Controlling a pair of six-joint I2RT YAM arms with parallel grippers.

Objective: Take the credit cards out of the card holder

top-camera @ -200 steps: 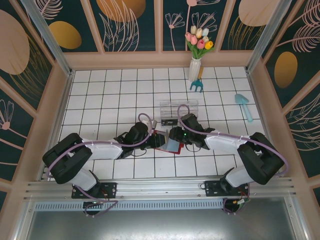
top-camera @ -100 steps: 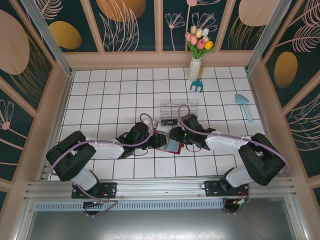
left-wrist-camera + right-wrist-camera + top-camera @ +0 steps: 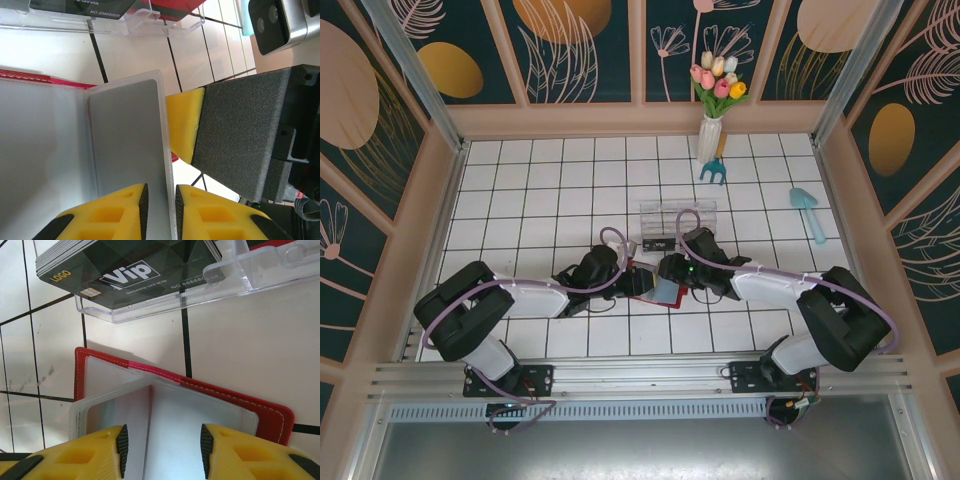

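The card holder (image 3: pixel 656 288) lies open on the white tiles between both grippers, grey inside (image 3: pixel 50 150) with a red edge (image 3: pixel 235 390). One clear sleeve page (image 3: pixel 127 130) stands up on edge. My left gripper (image 3: pixel 160 205) (image 3: pixel 628 278) is part open around that page's lower edge. My right gripper (image 3: pixel 163 447) (image 3: pixel 670 272) stands open over the holder, its fingers either side of the fold, and one of its yellow fingers (image 3: pixel 185 122) rests against the raised page's far side. No card is clear of the sleeves.
A clear plastic box (image 3: pixel 677 218) (image 3: pixel 240 275) sits just behind the holder, with a black VIP card (image 3: pixel 135 270) (image 3: pixel 75 6) stack at its front. Farther back stand a vase of tulips (image 3: pixel 712 135), a blue rake (image 3: pixel 713 172) and a blue trowel (image 3: pixel 808 210). Wooden walls ring the floor.
The left arm's elbow has shifted slightly. Both grippers and the card holder stay where they were.
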